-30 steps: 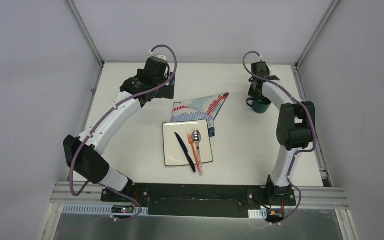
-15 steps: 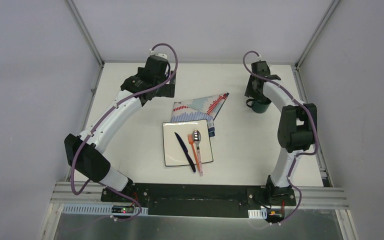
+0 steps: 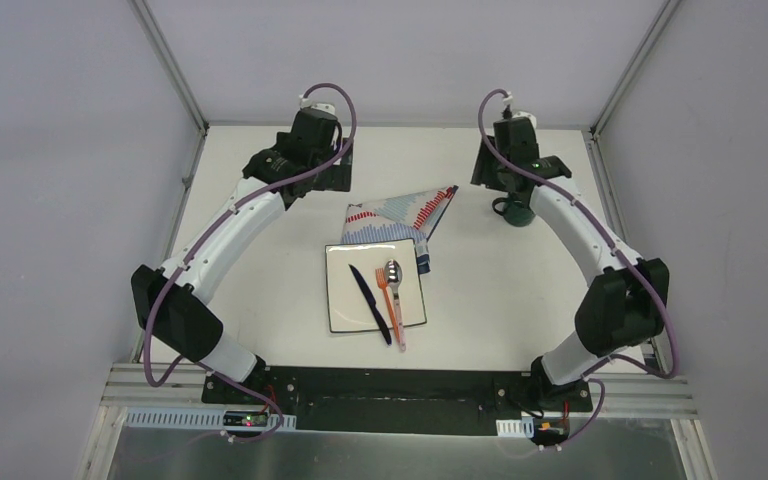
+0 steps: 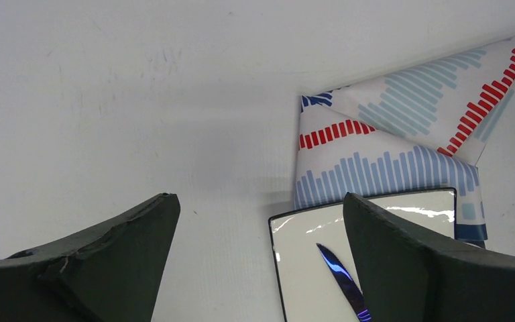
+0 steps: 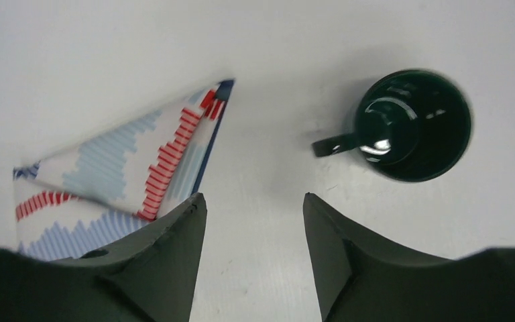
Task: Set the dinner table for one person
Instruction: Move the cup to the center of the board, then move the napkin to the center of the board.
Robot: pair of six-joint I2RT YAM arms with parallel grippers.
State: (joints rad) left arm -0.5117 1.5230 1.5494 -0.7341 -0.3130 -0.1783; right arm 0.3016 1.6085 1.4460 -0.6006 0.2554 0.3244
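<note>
**Bench.** The bench (image 3: pixel 500 290) is a flat, matte-white rectangle edged by grey aluminium rails. It fills the floor of the cell under both arms, and every item listed below lies on it.

**Items.**
- A square white plate (image 3: pixel 345 300) with a glossy face lies near the bench centre.
- Three pieces of cutlery rest on the plate, side by side:
  - a dark blue knife (image 3: pixel 370 303)
  - an orange-handled fork (image 3: pixel 392 310)
  - a spoon (image 3: pixel 393 272) with a shiny bowl
- The knife and fork handles overhang the plate's near edge.
- A folded cloth (image 3: pixel 395 218), printed with red, pale blue and navy bars, lies at the plate's far edge. The plate overlaps the cloth's near part.
- A dark green glossy mug (image 5: pixel 412 127) stands upright to the right of the cloth, apart from it, with its handle pointing towards the cloth.

**End effectors.**
- The left end effector (image 4: pixel 260 201) has its fingers spread wide and grips nothing.
- The right end effector (image 5: pixel 253 198) is about half open and empty (bare bench shows between its fingers).

**Visibility limits.**
- In the top view the right arm covers part of the mug.
- In the left wrist view the frame's lower edge and one finger cut off the plate, so only the knife tip shows.
- In the right wrist view the mug is slightly blurred and a finger hides the lower cloth.
</note>
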